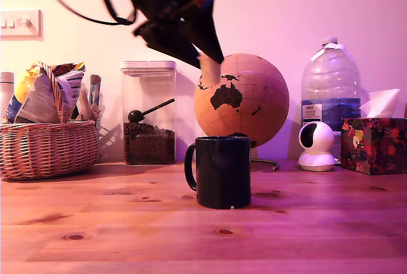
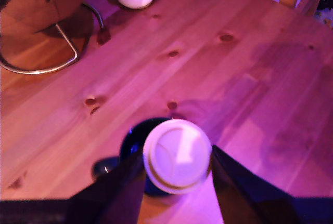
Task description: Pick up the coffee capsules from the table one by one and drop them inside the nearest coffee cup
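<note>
My gripper point(image 1: 210, 64) hangs high over the dark navy mug point(image 1: 219, 171), which stands on the pine table point(image 1: 127, 223) in the middle of the exterior view. It is shut on a pale cream capsule point(image 1: 209, 68), whose body pokes out below the black fingers. In the wrist view the capsule's round foil face point(image 2: 177, 155) sits between the two dark fingers point(image 2: 112, 190), and the mug's rim point(image 2: 136, 135) shows directly beneath it. No other capsule is visible on the table.
A cork globe point(image 1: 245, 99) on a metal stand is just behind the mug. At the exterior view's left are a wicker basket point(image 1: 44, 147) and a clear canister of coffee beans point(image 1: 148, 114). A white camera point(image 1: 316, 145), water bottle point(image 1: 331, 89) and tissue box point(image 1: 374, 142) stand right.
</note>
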Controlling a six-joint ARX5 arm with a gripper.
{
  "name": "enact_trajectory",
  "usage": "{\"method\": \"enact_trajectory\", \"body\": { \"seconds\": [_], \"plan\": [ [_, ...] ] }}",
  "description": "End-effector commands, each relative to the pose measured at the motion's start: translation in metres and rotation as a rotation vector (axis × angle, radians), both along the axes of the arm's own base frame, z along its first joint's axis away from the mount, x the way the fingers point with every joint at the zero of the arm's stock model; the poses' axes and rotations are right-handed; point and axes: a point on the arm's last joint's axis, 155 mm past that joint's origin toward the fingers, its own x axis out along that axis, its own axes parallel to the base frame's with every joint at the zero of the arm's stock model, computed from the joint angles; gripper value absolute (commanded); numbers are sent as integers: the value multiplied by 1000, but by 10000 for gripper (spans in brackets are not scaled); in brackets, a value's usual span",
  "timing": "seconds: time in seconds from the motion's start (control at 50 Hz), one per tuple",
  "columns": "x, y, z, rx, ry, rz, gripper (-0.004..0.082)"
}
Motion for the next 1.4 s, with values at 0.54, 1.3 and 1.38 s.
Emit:
{"method": "enact_trajectory", "body": {
  "seconds": [0.54,1.3,1.38],
  "plan": [
    [19,-16,-51,137,139,-35,289],
    [13,-12,-63,166,178,-40,289],
    [13,-12,-63,166,176,-39,289]
  ]
}}
